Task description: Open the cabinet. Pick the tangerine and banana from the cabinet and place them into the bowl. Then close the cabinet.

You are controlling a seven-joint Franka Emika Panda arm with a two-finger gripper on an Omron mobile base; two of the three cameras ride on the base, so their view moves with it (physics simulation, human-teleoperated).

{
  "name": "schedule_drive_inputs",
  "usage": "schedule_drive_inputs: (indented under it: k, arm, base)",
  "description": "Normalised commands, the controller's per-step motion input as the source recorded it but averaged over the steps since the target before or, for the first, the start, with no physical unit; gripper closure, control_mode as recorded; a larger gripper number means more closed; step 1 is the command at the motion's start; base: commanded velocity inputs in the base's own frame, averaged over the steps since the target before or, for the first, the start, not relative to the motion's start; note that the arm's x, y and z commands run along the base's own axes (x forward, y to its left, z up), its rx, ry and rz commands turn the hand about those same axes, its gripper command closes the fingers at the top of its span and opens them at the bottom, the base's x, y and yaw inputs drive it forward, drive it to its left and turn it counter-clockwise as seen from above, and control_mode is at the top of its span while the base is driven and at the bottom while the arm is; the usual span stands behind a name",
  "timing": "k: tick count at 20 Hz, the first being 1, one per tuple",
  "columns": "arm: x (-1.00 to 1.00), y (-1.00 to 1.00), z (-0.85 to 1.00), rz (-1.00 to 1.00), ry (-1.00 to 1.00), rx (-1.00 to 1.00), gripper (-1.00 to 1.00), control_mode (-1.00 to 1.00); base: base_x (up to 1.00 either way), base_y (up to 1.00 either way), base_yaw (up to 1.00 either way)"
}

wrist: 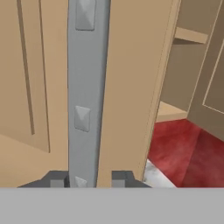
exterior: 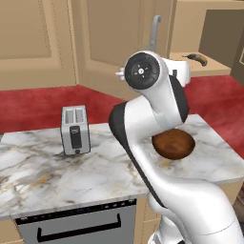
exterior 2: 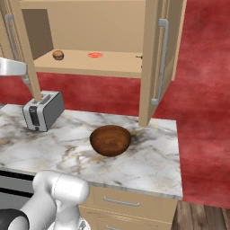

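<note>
Hand view: fingers (wrist: 89, 179) are seen loosely straddling the cabinet (wrist: 127, 87) handle (wrist: 85, 87), apparently released; a straight withdrawal is advised.

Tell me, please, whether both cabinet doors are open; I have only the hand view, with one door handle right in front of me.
Observer: Yes, the right base view shows both doors of the cabinet standing open.
Operator: Thank you. Is the tangerine inside?
Observer: It is; the tangerine lies on the cabinet shelf, about midway along it.
Operator: And the banana?
Observer: The left base view shows the banana lying on the shelf too, toward its right end.
</note>
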Motion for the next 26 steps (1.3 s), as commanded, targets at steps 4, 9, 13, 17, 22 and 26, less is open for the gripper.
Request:
schedule_drive_inputs:
  k: [4, 9, 13, 17, 22, 26]
  arm:
    - [-0.11, 0.0, -0.18, -0.07, 0.0, 0.0, 1.0, -1.0]
    - [0.0, 0.0, -0.2, -0.04, 0.0, 0.0, -1.0, -1.0]
    - [0.0, 0.0, -0.07, 0.0, 0.0, 0.0, -1.0, -1.0]
    - [-0.27, -0.01, 0.0, 0.0, -0.02, 0.0, -1.0, -1.0]
    - [-0.71, -0.04, 0.0, 0.0, -0.02, 0.0, -1.0, -1.0]
    - [-0.61, -0.06, 0.0, 0.0, -0.03, 0.0, -1.0, -1.0]
  base:
    - [0.0, 0.0, 0.0]
    - [0.0, 0.0, 0.0]
    - [0.0, 0.0, 0.0]
    - [0.0, 0.0, 0.0]
    - [0.0, 0.0, 0.0]
    - [0.0, 0.0, 0.0]
